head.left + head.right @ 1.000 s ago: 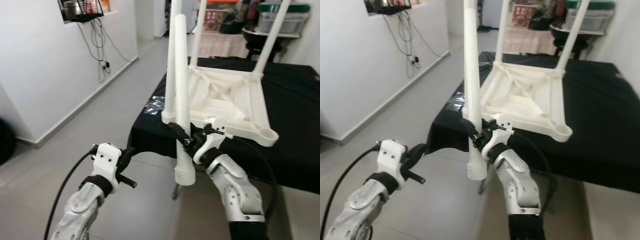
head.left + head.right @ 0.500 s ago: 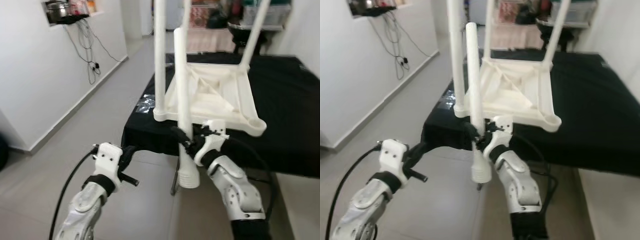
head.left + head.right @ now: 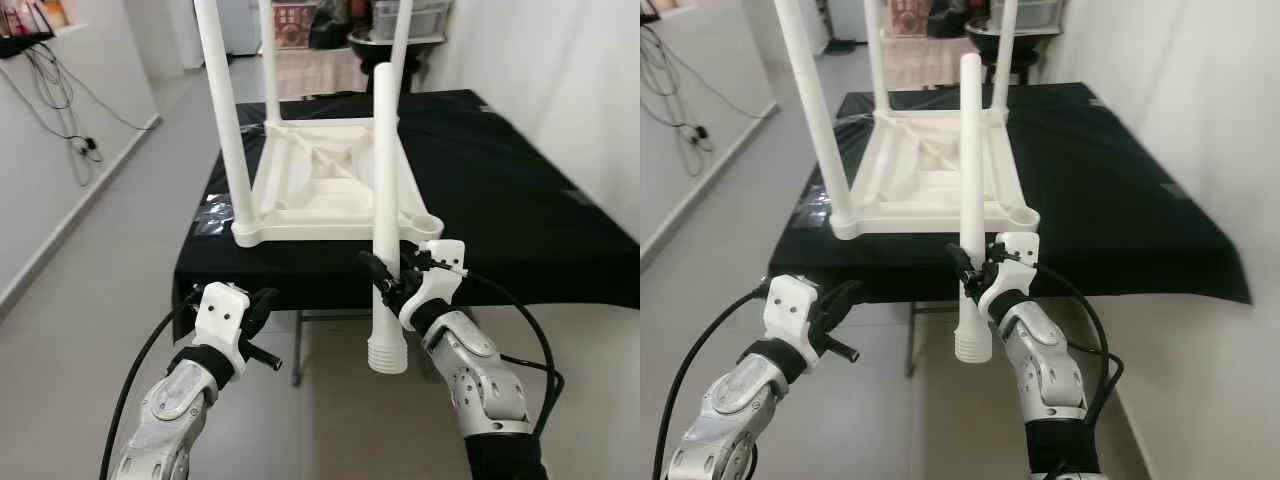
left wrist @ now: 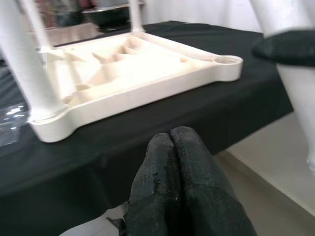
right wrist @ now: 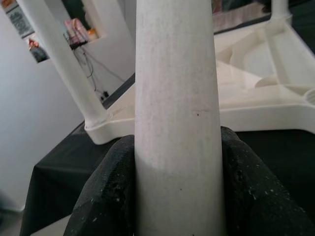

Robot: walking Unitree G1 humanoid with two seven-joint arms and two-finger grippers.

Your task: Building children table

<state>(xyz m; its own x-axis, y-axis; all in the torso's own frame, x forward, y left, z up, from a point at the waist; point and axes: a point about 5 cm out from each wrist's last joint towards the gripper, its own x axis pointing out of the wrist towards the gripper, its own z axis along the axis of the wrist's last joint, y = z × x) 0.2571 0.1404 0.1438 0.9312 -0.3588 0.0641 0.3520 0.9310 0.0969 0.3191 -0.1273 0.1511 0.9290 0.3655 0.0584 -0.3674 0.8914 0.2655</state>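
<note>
From your head views, the white kids' table (image 3: 330,185) lies upside down on a black-covered bench (image 3: 520,200), three legs already standing up from it. Your right gripper (image 3: 392,282) pinches the fourth leg (image 3: 385,200) upright, just in front of the bench edge, near the open corner socket (image 3: 425,218). Your left gripper (image 3: 262,305) hangs low, off to the left, holding nothing.

Left wrist view: fingers (image 4: 182,167) pressed together, pointing at the table's underside.

Right wrist view: both pads (image 5: 110,182) clamp the leg, the table behind it.
</note>
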